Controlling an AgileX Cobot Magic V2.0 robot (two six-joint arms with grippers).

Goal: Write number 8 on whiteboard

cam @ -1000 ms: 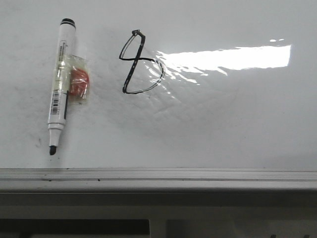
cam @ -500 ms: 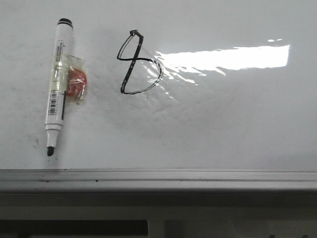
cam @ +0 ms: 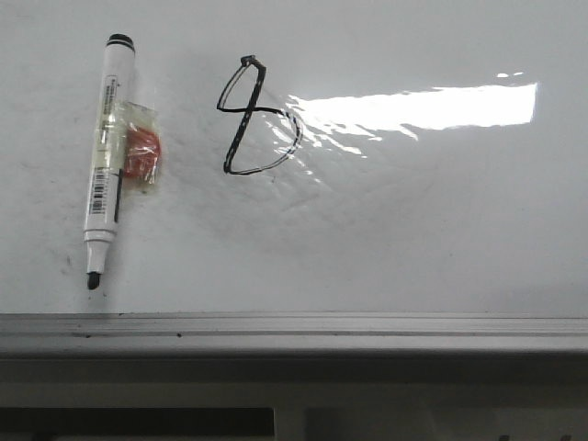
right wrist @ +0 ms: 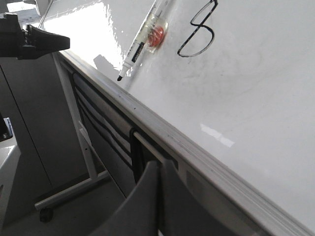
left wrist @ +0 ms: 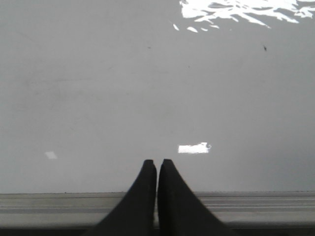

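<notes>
Left gripper [left wrist: 157,164]: two matte black fingers tapering to rounded points. Right gripper [right wrist: 158,169]: same smooth dark wedges, plain, no markings or screws showing.

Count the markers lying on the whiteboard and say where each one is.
1. The marker lies on the whiteboard, left of the number 8, uncapped tip pointing toward the near frame edge, with an orange piece taped to its side. No other marker shows in any view.
</notes>
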